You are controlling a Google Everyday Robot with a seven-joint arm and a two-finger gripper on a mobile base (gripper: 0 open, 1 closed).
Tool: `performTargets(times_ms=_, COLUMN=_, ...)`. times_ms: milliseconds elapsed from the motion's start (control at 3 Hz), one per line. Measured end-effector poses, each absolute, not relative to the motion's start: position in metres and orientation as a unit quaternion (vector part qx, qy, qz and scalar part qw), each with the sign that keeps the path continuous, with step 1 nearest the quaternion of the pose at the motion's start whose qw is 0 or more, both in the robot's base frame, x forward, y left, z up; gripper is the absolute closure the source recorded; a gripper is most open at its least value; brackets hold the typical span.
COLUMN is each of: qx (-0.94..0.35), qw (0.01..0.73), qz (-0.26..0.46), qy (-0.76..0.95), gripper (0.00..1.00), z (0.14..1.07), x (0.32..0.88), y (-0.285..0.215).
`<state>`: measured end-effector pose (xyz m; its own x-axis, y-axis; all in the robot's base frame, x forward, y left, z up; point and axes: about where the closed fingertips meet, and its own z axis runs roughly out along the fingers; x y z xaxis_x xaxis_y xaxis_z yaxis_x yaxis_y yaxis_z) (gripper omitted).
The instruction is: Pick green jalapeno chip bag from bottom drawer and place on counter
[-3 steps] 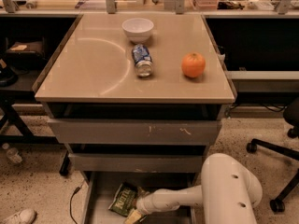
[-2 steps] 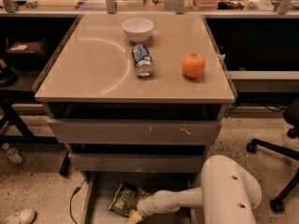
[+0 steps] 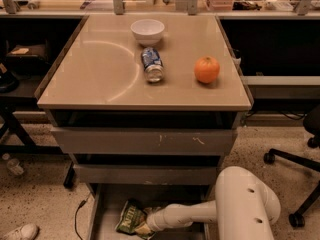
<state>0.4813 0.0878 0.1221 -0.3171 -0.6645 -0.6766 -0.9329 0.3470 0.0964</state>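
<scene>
The green jalapeno chip bag point(image 3: 128, 217) lies on the floor of the open bottom drawer point(image 3: 107, 210), near its middle front. My gripper point(image 3: 143, 228) is at the end of the white forearm, low inside the drawer, right against the bag's right edge. The arm's big white elbow housing point(image 3: 245, 204) stands to the right of the drawer. The beige counter point(image 3: 95, 79) is above, with a curved arc mark on its left half.
On the counter are a white bowl point(image 3: 147, 31), a blue-and-silver can point(image 3: 152, 64) lying on its side and an orange point(image 3: 207, 69). Two grey drawers point(image 3: 145, 141) sit shut above. An office chair base point(image 3: 295, 184) is at the right, a shoe point(image 3: 20, 231) at the left.
</scene>
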Motion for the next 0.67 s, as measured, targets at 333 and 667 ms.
performTargets(times_ms=333, qx=-0.516, qw=0.274, qz=0.245, qy=0.774, gripper=0.64, z=0.1220, x=0.4813, y=0.0878)
performTargets(times_ms=667, qx=-0.516, qw=0.274, qz=0.245, qy=0.774, gripper=0.87, z=0.1220, x=0.4813, y=0.0878)
